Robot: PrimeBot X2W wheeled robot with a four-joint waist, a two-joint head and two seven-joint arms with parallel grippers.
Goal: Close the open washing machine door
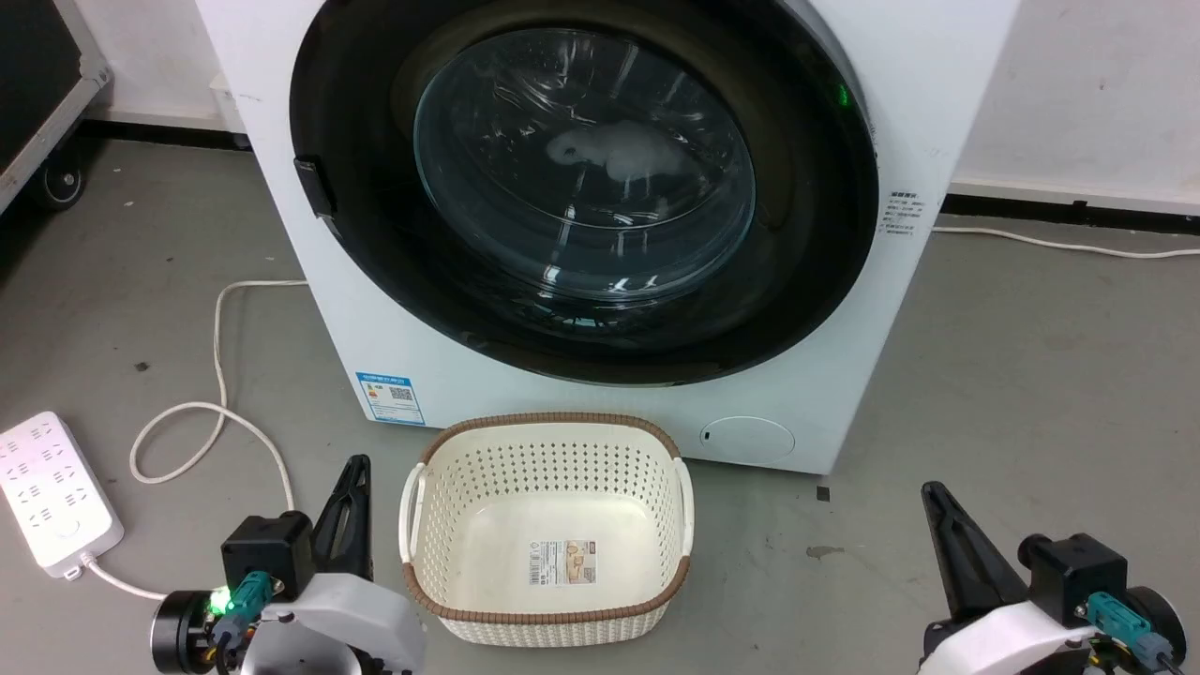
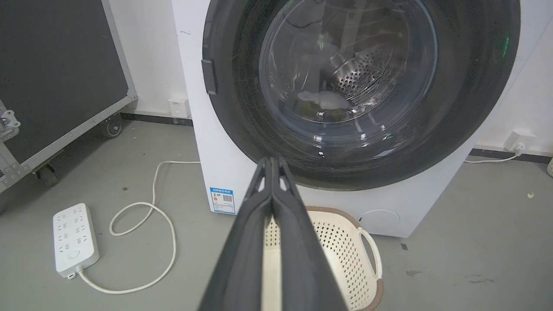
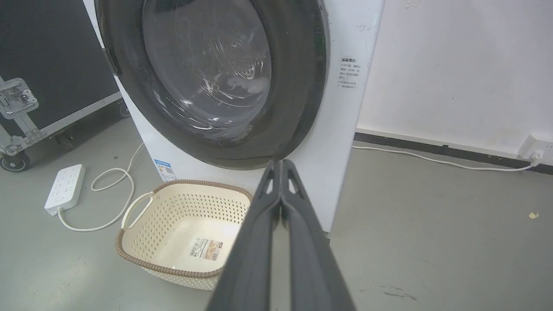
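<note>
- The washing machine door (image 1: pixel 581 178) lies against the white front of the machine, its black rim looking flush all round. I cannot tell whether the catch has clicked. Taking it for shut could leave it free to swing out again.
- The left tool (image 1: pixel 356 473) and right tool (image 1: pixel 933 497) hang low over the floor, well apart from the door. Each has its fingers pressed together and holds nothing.
- A closing push with such narrow tips would probably skid on the bulging glass, so the black rim near the dark tab (image 1: pixel 316 192) at its left edge looks the safer spot.
- The basket (image 1: pixel 548 427) sits on the floor just before the machine, between the two tools. Rolling or leaning forward could knock it or shove it against the machine.
- The white cable (image 1: pixel 220 412) and the power strip (image 1: pixel 52 492) lie on the floor beside the left tool, where a low sweep might snag them.
</note>
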